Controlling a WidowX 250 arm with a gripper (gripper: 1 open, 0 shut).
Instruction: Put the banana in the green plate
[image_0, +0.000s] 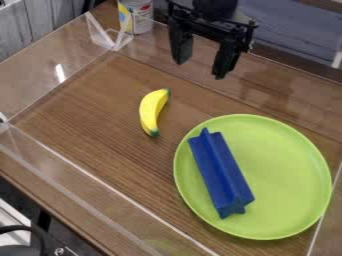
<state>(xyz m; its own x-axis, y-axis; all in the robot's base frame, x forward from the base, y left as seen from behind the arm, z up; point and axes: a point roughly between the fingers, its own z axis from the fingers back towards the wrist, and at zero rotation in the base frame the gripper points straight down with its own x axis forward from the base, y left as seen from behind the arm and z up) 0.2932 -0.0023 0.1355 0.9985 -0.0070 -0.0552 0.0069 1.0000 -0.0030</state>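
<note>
nearest lies the green plate (287, 160), carrying a blue ridged block (219, 172). left of it, just apart, the banana (154, 110) rests on the wooden tabletop (94, 100). at the far side the end effector (201, 55) hangs pointing down, fingers spread and empty. the reach looks barely begun; next it likely must come nearer and leftward, then descend over the banana.

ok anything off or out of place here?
Nothing spilled or damaged. One oddity: a blue block already lies in the green plate, while the banana lies on the table, left of it. Gripper hangs open above.
</note>
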